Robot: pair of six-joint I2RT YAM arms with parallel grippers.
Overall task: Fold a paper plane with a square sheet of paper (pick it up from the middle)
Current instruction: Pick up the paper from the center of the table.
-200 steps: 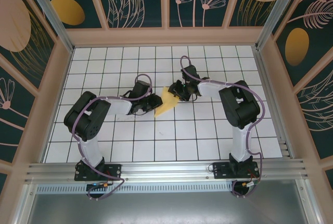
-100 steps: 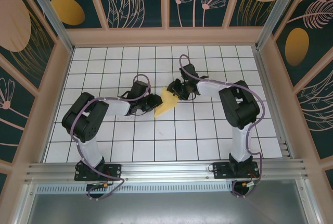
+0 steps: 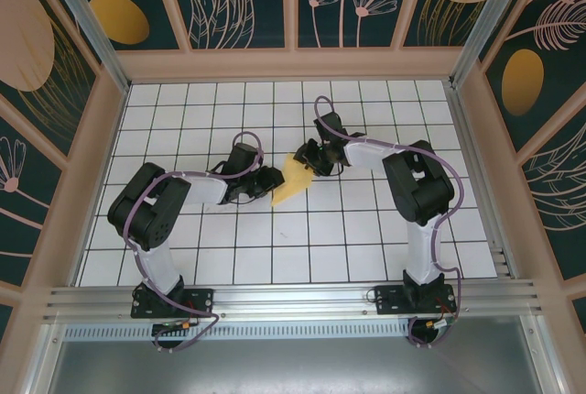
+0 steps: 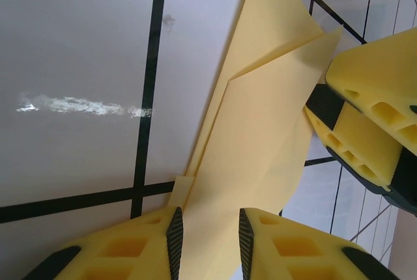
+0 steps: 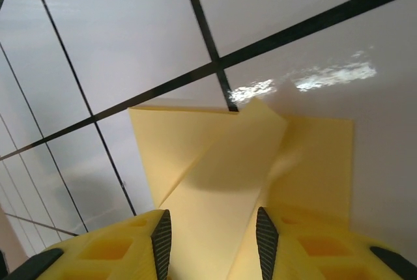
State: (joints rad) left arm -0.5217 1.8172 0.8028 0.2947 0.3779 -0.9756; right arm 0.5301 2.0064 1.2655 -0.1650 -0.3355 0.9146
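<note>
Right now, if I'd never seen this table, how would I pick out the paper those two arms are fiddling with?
Start at the white grid table and look near its middle. Between the left pincer and the right pincer lies the square sheet of paper, partly folded into a pointed wedge. It is the only thin, flat, pale yellow thing there.

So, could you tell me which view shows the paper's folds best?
Left wrist view: the paper lies close up, its overlapping layers and creased edges plain. The right wrist view shows one end with a folded flap; in the top view it is a small yellow wedge.
</note>
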